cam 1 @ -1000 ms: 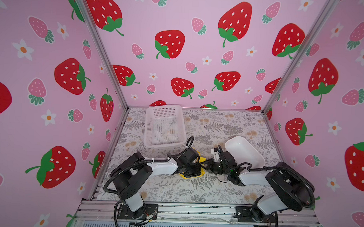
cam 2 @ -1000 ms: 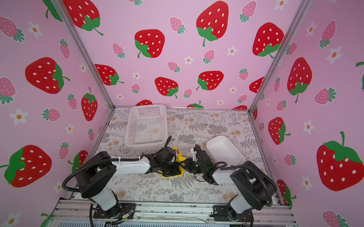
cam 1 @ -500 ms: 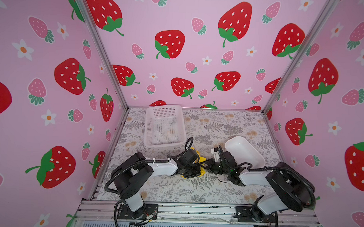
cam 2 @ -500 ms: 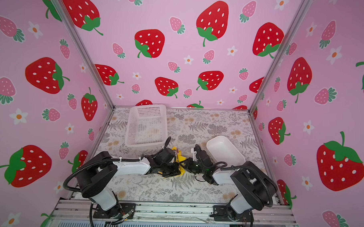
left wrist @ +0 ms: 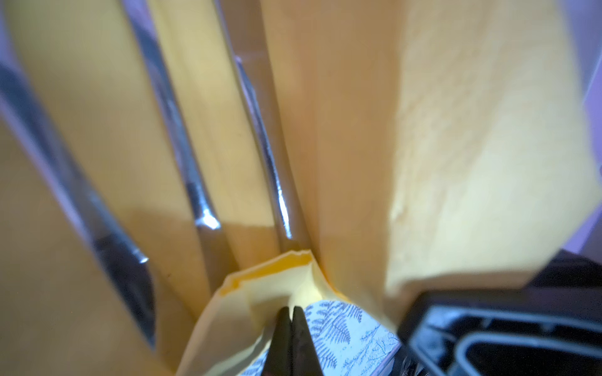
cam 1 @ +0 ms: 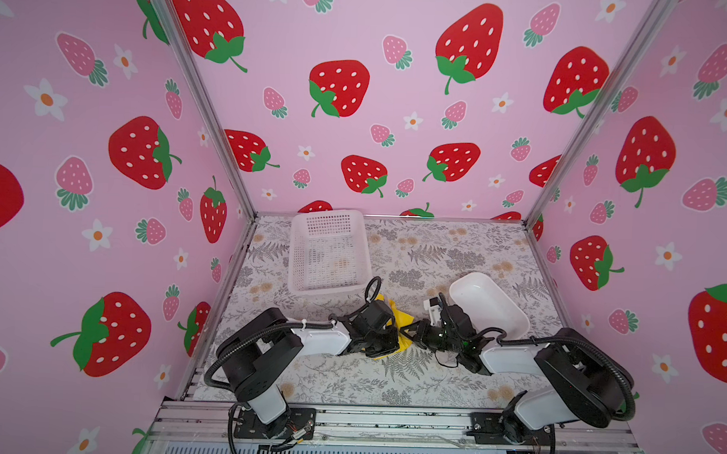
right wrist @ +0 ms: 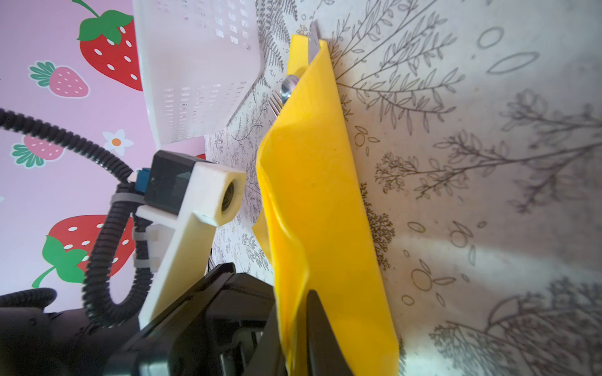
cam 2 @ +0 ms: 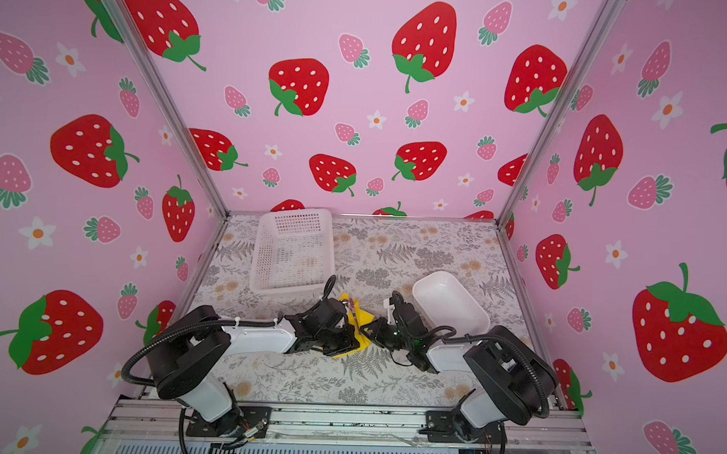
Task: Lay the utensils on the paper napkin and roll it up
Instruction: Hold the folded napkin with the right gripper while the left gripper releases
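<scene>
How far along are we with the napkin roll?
Done: the utensils lie on the napkin. In hand: left hand and right hand each pinch its edge, one flap folded over them. Left: only a loose fold; the rolling remains.

The table is seen whole in both top views, from high at the front, facing the back wall. The napkin is filmed very near and blurred from the left wrist. It is shared with the right wrist view, taken low along the table.

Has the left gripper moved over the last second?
No: the left gripper keeps its place just in front of the basket corner, shut on the napkin.
</scene>
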Tool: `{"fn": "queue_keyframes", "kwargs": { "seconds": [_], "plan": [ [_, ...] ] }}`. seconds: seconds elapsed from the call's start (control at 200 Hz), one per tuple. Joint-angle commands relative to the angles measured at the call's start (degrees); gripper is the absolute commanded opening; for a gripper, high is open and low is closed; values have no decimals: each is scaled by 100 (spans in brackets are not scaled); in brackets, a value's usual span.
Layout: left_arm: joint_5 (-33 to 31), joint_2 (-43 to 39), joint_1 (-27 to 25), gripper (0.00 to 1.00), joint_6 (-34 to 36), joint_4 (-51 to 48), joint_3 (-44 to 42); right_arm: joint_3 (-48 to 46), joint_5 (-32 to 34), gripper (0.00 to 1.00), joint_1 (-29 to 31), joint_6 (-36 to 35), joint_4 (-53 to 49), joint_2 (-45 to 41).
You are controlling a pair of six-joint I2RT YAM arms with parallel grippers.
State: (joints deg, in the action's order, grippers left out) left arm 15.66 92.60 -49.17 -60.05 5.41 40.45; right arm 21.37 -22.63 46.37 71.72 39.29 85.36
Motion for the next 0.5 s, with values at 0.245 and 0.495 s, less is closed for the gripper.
{"fn": "queue_keyframes", "kwargs": {
  "seconds": [0.245,0.495],
  "plan": [
    [-746,-1594,240,14,-146,-549,-592,480,-366,32,144,-420,-79,141],
    [-514,-2278,778,37,-274,-570,-834,839,-417,41,363,-598,-352,583]
  ]
}}
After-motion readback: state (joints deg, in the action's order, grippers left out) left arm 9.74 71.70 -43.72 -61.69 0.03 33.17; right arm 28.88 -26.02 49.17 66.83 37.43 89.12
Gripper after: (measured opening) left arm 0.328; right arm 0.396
